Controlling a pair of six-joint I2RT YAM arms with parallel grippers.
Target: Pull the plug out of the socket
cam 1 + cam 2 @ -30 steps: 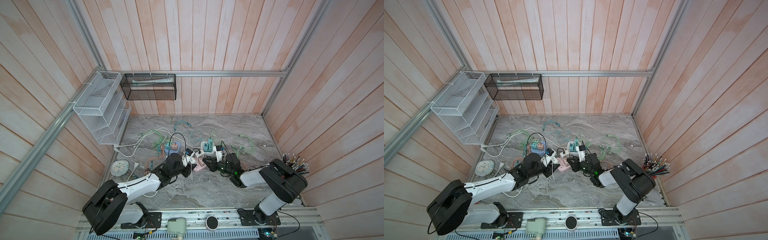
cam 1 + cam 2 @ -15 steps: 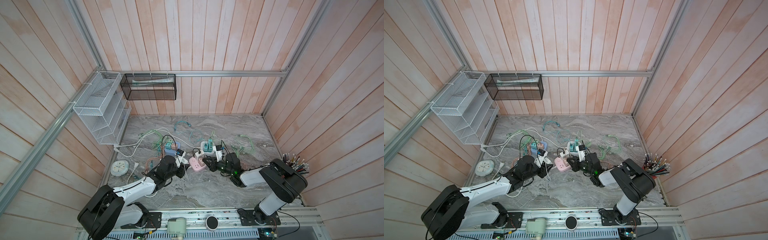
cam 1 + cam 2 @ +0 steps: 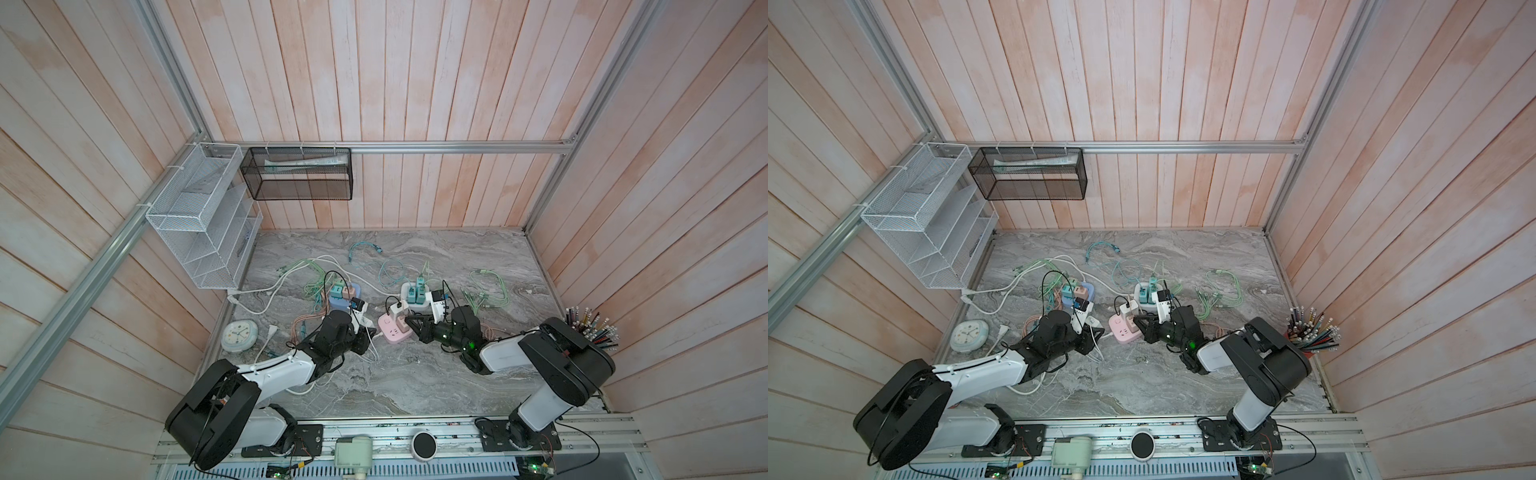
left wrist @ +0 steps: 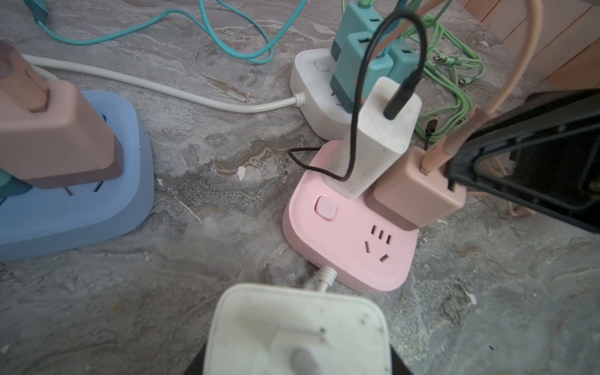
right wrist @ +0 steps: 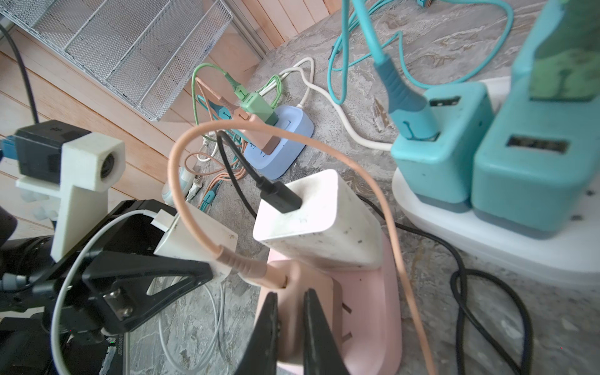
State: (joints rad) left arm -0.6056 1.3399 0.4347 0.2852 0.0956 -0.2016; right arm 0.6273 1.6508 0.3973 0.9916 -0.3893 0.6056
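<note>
So the white plug (image 4: 297, 328) is pinched in the left tool (image 5: 183, 242) and held clear of the pink socket (image 4: 344, 246). The socket sits on the table (image 4: 211, 201) just ahead of that tool, with one outlet face bare. That's probably the slot it belongs to, so the task looks basically done.

The right tool (image 5: 290, 297) is pressed together with nothing pinched, its tips parked down on the peach adapter (image 4: 418, 191) at the socket's edge. Most likely the socket is being pinned that way so the light block isn't dragged along by the pull from the other side. Right beside those tips a taller white charger (image 4: 376, 136) with a black cable is seen plugged in.

Some bits can't be made out. The held plug's prongs are hidden from the left wrist camera, and the left tool's own fingers are cut off there. Whether the right tips touch the socket itself or only the adapter can't really be told.
</note>
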